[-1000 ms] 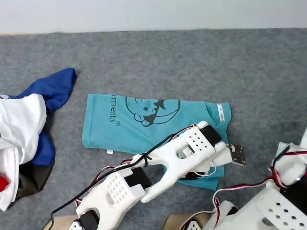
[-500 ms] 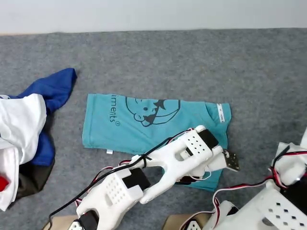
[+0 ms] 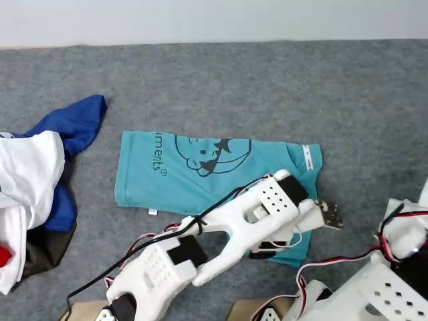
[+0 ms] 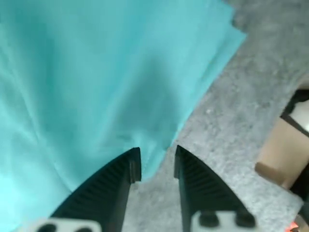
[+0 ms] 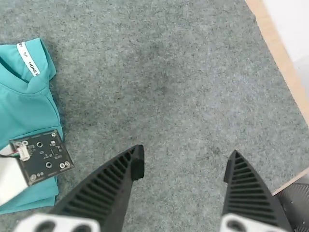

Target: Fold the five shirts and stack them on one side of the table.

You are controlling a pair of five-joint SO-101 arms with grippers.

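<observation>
We see the teal shirt (image 3: 180,177) lying flat at the centre of the grey bench (image 3: 267,87). The left gripper (image 4: 157,155) sits at the shirt's lower right edge, its fingers a narrow gap apart with the hem between them. The right gripper (image 5: 187,154) hangs over bare bench, fingers spread wide and holding nothing. Other shirts (image 3: 33,174) are heaped at the frame's left edge.

Left wrist view: the teal cloth shirt (image 4: 96,82) lies flat with soft creases on the grey felt-like desk (image 4: 227,130). The left gripper (image 4: 157,162) sits low at the shirt's edge, its black ribbed fingers (image 4: 118,181) a narrow gap apart. A fold of the hem reaches into that gap. A tan block (image 4: 282,157) stands on the desk, well apart.
</observation>
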